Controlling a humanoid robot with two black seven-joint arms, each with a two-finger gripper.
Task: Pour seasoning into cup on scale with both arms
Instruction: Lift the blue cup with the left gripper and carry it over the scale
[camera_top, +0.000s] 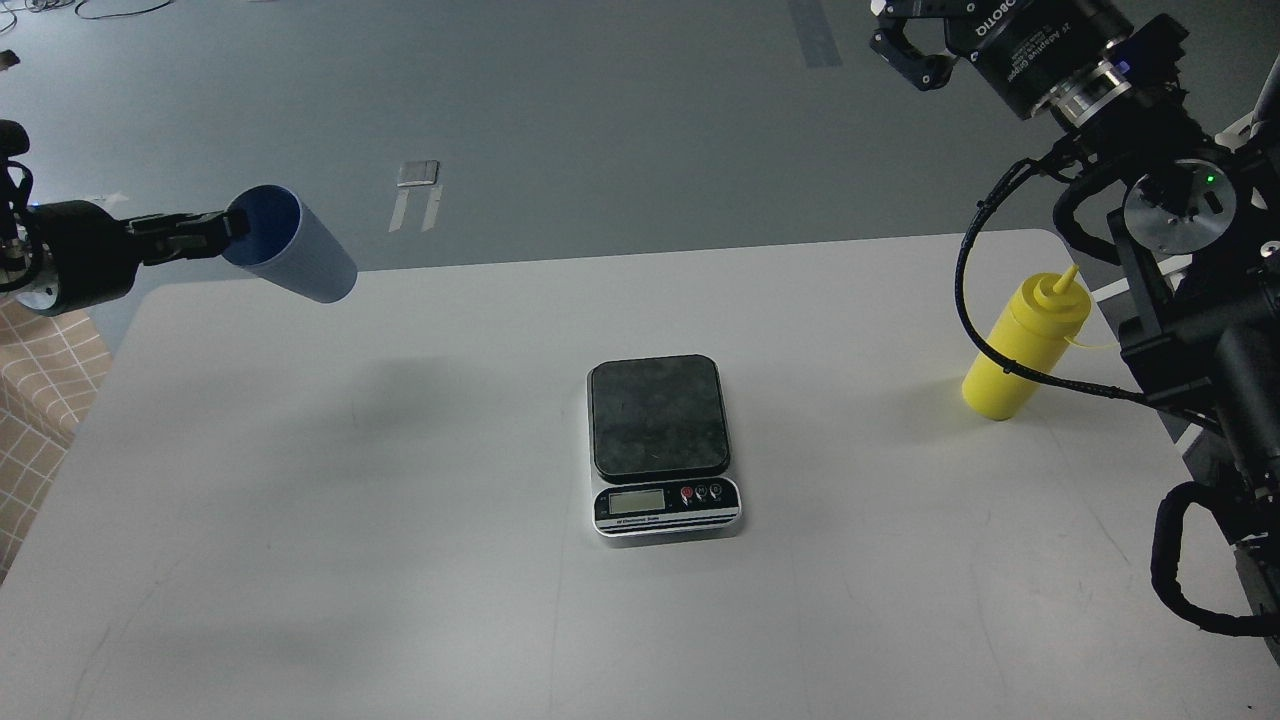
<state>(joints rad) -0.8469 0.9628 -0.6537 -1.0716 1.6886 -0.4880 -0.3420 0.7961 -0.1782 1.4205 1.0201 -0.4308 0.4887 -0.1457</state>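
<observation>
Above the table's left edge, left claw (215, 232) grips cup (295, 248) rim

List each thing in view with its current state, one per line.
Light blue ribbed tapered cup: lifted off the table, held roughly upright, rim gripped by the left pincer.
Small flat digital scale: dark platform bare, nothing on it.
Yellow plastic squeeze bottle: upright on the white table, ungripped.
Right pincer: raised high, holding nothing; fingers partly cut off by the frame.
</observation>
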